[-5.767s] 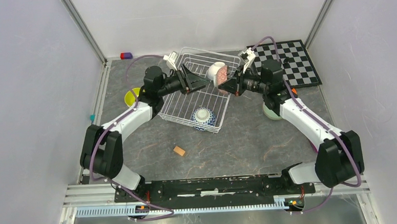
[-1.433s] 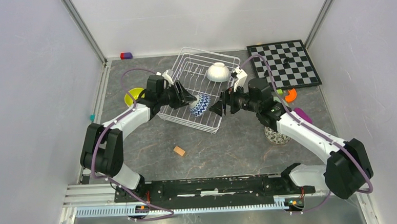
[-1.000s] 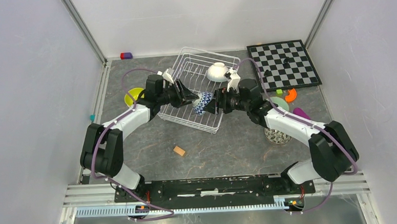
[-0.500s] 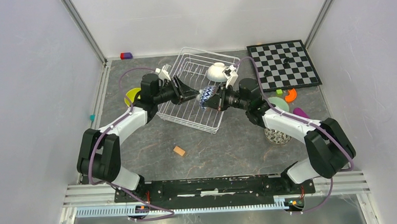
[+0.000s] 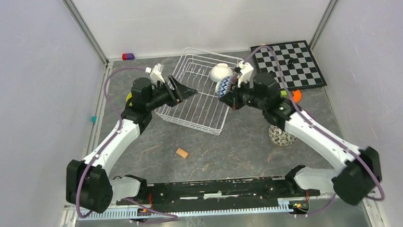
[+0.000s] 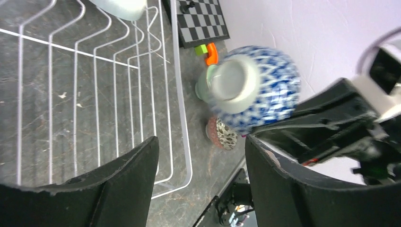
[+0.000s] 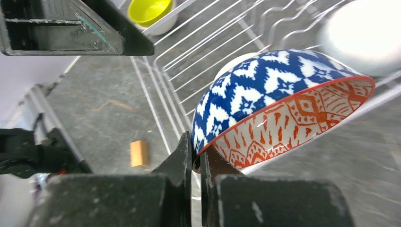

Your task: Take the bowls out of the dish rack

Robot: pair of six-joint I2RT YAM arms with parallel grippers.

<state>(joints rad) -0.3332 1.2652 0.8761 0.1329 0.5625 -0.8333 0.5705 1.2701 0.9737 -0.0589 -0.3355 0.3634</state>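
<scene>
Left hand (image 5: 188,91): released and empty. Its fingers are spread wide over the left part of the dish rack (image 5: 199,111), with nothing between them.
Rack contents: one white bowl (image 5: 220,71) lies upside down at the far side. We can make out no other bowl inside.
Right hand (image 5: 228,95): clenched on the rim of the blue-and-white bowl (image 5: 224,85), which hangs tilted in the air over the rack's right side, its foot turned toward the left hand.
Change: about a second ago the left hand held this bowl above the rack's near half. The bowl has since passed to the right hand, and the left arm has drawn back leftward.
Meaning: we judge the handover done. The bowl is out of the rack but not yet set down, and the white bowl is still to unload.
Likely landing: the right side, near the pale green bowl (image 6: 202,92) and the speckled pink bowl (image 5: 280,136).
Counter (image 5: 242,142): dark grey, stone-veined and matte. From left to right it carries the yellow-green bowl (image 7: 150,9) beside the rack, a wooden block (image 5: 181,153) nearer us, and the chessboard (image 5: 290,62) at the far right.
Room: plain pale walls (image 5: 210,19) close in on three sides.
</scene>
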